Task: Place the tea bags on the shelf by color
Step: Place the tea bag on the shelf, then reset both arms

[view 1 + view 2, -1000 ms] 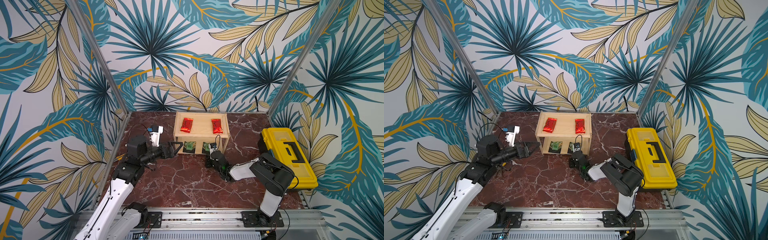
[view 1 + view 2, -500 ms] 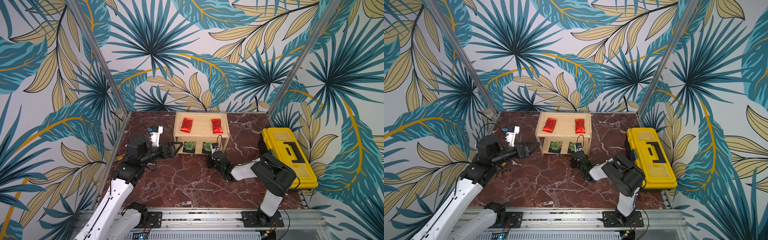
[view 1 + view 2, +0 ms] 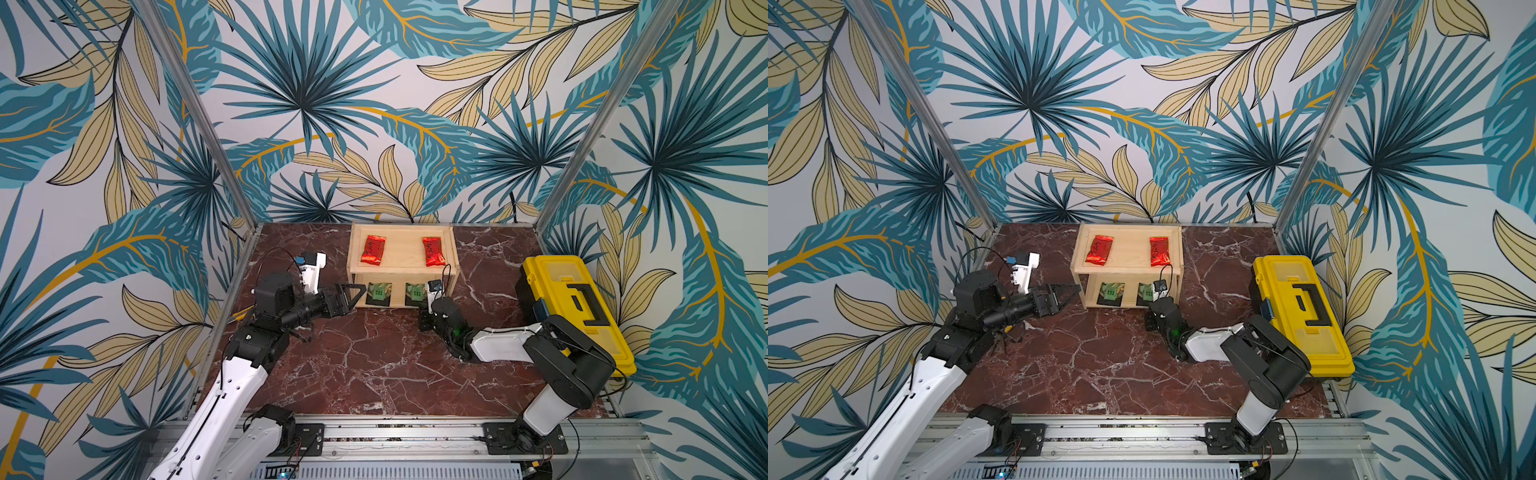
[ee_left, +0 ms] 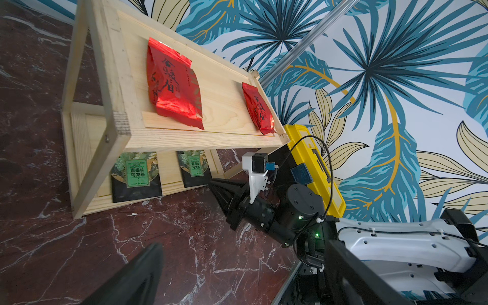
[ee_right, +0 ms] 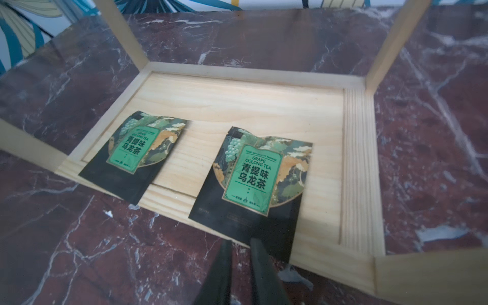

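Note:
The pale wooden shelf (image 3: 402, 277) stands at the back of the marble floor. Two red tea bags (image 3: 372, 249) (image 3: 433, 251) lie on its top board. Two green tea bags (image 5: 133, 155) (image 5: 253, 182) lie flat on the bottom board, each overhanging the front rim. My right gripper (image 5: 240, 244) sits low in front of the right green bag. Its jaws are open a narrow gap with only floor showing between them. My left gripper (image 3: 360, 291) hovers wide open beside the shelf's left end and holds nothing.
A yellow toolbox (image 3: 577, 307) with a black handle stands along the right wall, close behind my right arm's elbow. Patterned walls close in the floor on three sides. A metal rail (image 3: 395, 432) runs along the front edge.
My right gripper's jaws have parted slightly, and the green bag in front of them now lies free on the bottom board. The left arm has stayed where it was.

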